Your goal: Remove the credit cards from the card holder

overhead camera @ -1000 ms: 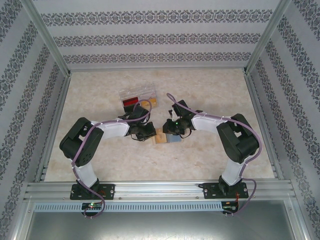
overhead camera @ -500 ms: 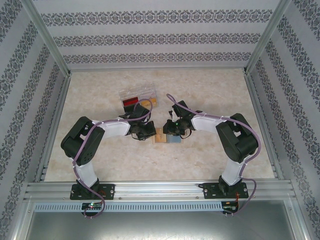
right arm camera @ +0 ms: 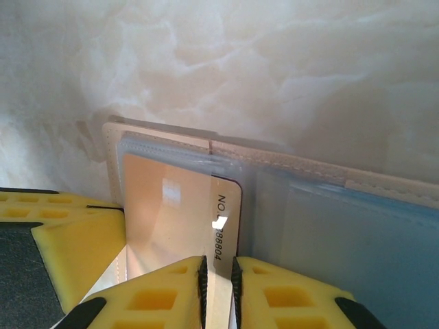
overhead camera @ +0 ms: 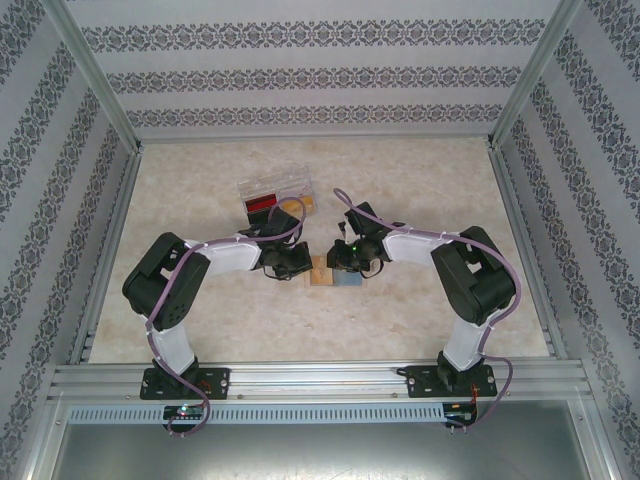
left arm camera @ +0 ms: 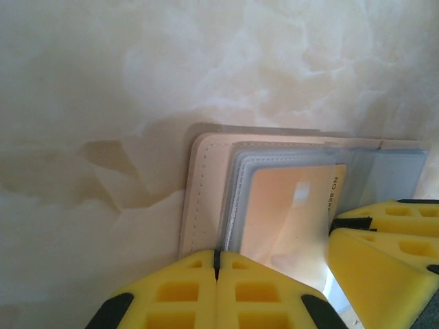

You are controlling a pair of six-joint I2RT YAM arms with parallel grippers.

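A lab test cell: aluminium framing (overhead camera: 320, 375) boxes in a marble-look table (overhead camera: 430, 190) walled with patterned panels (overhead camera: 320, 75), left arm (overhead camera: 175, 285) and right arm (overhead camera: 475, 280) bolted at its front.

Clear compartmented box (overhead camera: 273, 190) with red contents on pale marbled tabletop (overhead camera: 420, 180), patterned walls (overhead camera: 320, 75) around.

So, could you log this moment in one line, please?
left gripper: shut at card holder edge | right gripper: part open at orange card | removal: not yet done

The pale marbled table (overhead camera: 430, 190) carries the open card holder (overhead camera: 322, 274) at its middle and a clear box (overhead camera: 273, 187) farther back.
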